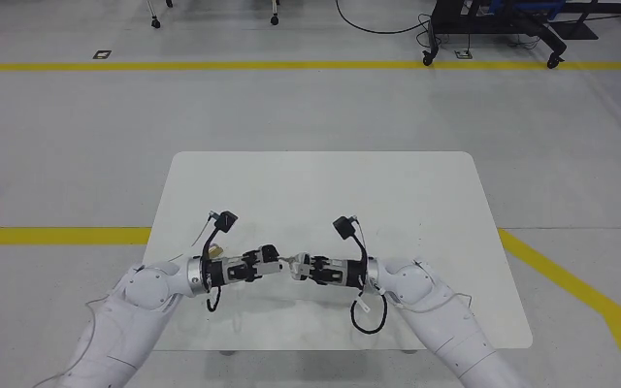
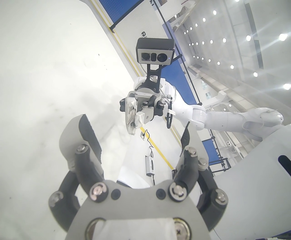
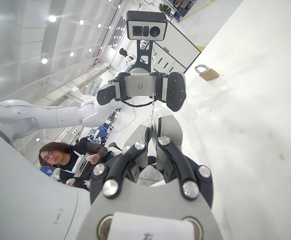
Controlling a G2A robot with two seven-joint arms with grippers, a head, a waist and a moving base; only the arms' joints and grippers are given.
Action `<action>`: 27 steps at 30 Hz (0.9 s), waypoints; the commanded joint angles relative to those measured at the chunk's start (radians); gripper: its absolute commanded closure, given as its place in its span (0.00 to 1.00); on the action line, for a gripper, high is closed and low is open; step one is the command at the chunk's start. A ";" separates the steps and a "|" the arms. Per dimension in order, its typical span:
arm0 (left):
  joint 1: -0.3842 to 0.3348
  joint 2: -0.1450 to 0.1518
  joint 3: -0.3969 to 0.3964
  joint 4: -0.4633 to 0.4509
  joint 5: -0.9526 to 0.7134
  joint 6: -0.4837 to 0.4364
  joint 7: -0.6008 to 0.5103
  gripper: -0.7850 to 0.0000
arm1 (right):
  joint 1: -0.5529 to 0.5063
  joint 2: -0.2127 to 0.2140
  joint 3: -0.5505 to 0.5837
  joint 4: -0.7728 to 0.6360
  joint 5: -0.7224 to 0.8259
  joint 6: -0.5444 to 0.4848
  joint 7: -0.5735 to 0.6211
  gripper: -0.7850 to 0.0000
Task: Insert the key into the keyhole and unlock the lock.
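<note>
High above the white table (image 1: 320, 184), the two arms met tip to tip, the left gripper (image 1: 278, 260) and right gripper (image 1: 299, 264) just apart. Table surface was plain white with faint scuffs. Grey floor (image 1: 87, 145) around it carried yellow lines (image 1: 291, 66); a black castored frame (image 1: 505, 24) stood at the far right.

From the top view, the padlock (image 1: 215, 250) was a small tan spot on the table beside the left wrist, well apart from both grippers. From the right wrist view, the padlock (image 3: 206, 72) proved brass-bodied with a silver shackle, lying flat.

Left gripper (image 2: 136, 136): fingers (image 2: 79, 136) spread wide, nothing between them. The right wrist view showed its two dotted black pads (image 3: 175, 91) facing the camera.

Right gripper (image 3: 152, 118): fingers pressed together, pinching a thin metal sliver taken for the key (image 3: 153, 103), pointed at the left gripper's palm. Its fingertips (image 2: 133, 118) were wrapped in clear tape.

Ceiling lights (image 3: 52, 18) showed in both wrist views
</note>
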 commanded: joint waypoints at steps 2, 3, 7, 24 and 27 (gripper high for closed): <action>-0.003 -0.001 0.007 -0.002 0.005 0.002 0.006 0.83 | 0.005 -0.002 -0.006 0.005 0.001 0.004 0.002 1.00; -0.004 -0.001 0.008 -0.001 0.006 0.002 0.007 0.90 | 0.006 -0.003 -0.007 0.007 0.002 0.004 0.003 1.00; -0.006 0.000 0.010 0.002 0.012 0.006 0.011 1.00 | 0.007 -0.004 -0.009 0.009 0.001 -0.003 -0.001 1.00; 0.001 0.005 0.010 -0.020 0.048 0.026 0.035 1.00 | 0.010 -0.004 -0.005 0.021 0.044 -0.016 0.015 0.76; 0.006 0.005 0.011 -0.030 0.062 0.029 0.044 1.00 | 0.009 -0.003 -0.004 0.020 0.047 -0.016 0.015 0.81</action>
